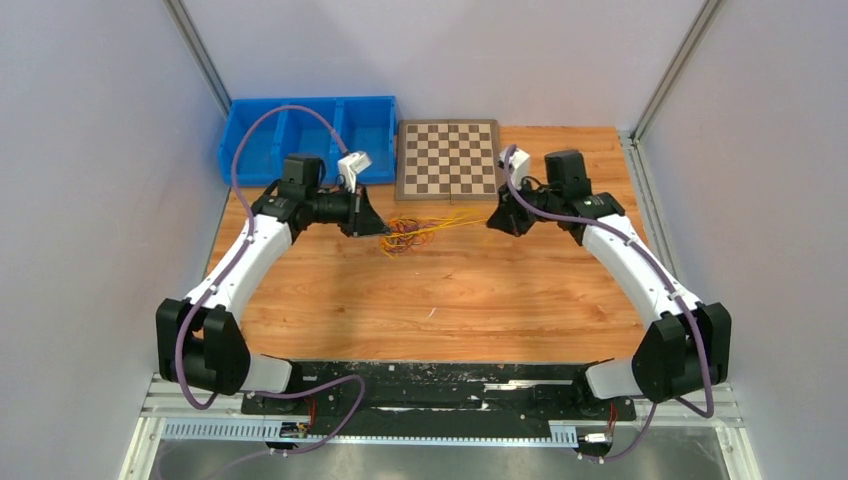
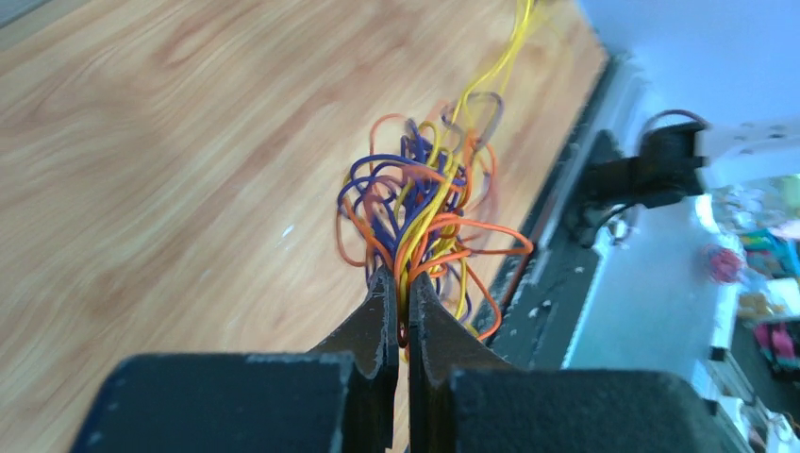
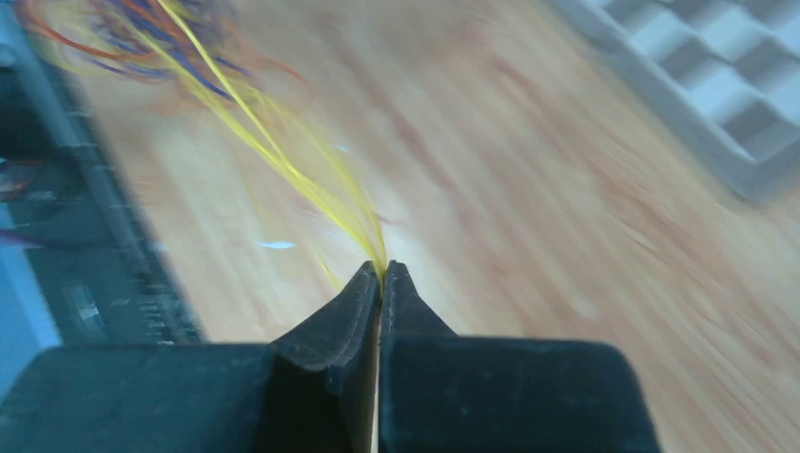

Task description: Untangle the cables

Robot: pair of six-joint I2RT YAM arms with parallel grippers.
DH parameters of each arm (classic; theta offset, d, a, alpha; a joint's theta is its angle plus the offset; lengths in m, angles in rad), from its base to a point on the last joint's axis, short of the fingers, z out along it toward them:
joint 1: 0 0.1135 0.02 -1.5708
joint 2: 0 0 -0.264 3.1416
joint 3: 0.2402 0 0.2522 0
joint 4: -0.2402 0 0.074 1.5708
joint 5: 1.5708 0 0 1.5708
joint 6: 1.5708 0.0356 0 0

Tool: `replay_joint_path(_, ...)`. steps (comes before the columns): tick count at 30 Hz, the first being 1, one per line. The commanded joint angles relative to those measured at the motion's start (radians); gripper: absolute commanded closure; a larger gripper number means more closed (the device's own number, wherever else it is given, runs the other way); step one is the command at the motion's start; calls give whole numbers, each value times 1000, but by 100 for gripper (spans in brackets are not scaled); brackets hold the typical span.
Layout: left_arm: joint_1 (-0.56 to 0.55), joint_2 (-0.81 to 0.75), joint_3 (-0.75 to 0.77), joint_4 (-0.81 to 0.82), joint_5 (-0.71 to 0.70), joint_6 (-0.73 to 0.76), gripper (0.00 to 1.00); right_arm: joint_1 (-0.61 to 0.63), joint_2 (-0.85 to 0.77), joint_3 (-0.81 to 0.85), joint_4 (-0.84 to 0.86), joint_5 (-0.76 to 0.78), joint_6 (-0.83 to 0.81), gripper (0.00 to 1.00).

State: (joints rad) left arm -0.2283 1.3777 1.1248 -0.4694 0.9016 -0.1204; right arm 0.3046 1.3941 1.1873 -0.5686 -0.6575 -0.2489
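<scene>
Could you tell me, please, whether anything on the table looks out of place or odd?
Only the cables: a knotted clump in front of the chessboard, pinched by the left gripper, with yellow strands running across to the right gripper, which is shut on them. Nothing looks spilled or damaged.

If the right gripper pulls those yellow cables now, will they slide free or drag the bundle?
Probably floppy: the yellow cables fan out in thin loose strands from the right gripper. They may drag the tangle, since they run right into its knotted middle. The left gripper, shut on that tangle, should anchor it.
</scene>
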Motion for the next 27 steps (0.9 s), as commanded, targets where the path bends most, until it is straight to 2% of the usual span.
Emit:
replay_joint_path(1, 183, -54, 12, -231, -130, 158, 100, -254, -46, -34, -13, 354, -105, 100)
replay_joint_path(4, 267, -64, 6, -277, -187, 212, 99, -387, -41, -36, 2, 380, -146, 100)
replay_joint_path(8, 319, -51, 4, -347, -221, 288, 94, -536, -27, -20, 6, 350, -186, 100)
replay_joint_path(11, 318, -47, -2, -367, -134, 313, 100, -589, -22, -3, -32, 214, -192, 100)
replay_joint_path(14, 261, -55, 14, -332, -52, 254, 100, -581, -13, 20, -120, -85, -192, 98)
replay_joint_path(15, 202, -66, 19, -292, -30, 214, 100, -563, -7, 29, -142, -168, -172, 88)
replay_joint_path(17, 114, -85, 17, -195, -1, 122, 94, -486, 6, 47, -179, -272, -124, 35)
replay_joint_path(18, 88, -90, 9, -152, 8, 84, 87, -441, 7, 51, -181, -306, -95, 16)
replay_joint_path(19, 41, -88, 7, -79, 27, 15, 85, -390, 8, 58, -180, -329, -76, 6)
replay_joint_path(20, 20, -82, 13, -49, 36, -13, 83, -340, 9, 68, -178, -343, -57, 1)
replay_joint_path(24, -66, -15, 43, 77, 99, -181, 83, -130, 7, 95, -100, -384, 38, 0)
replay_joint_path(27, -94, 11, 14, 292, 141, -329, 88, -13, 10, 90, 9, -379, 142, 0)
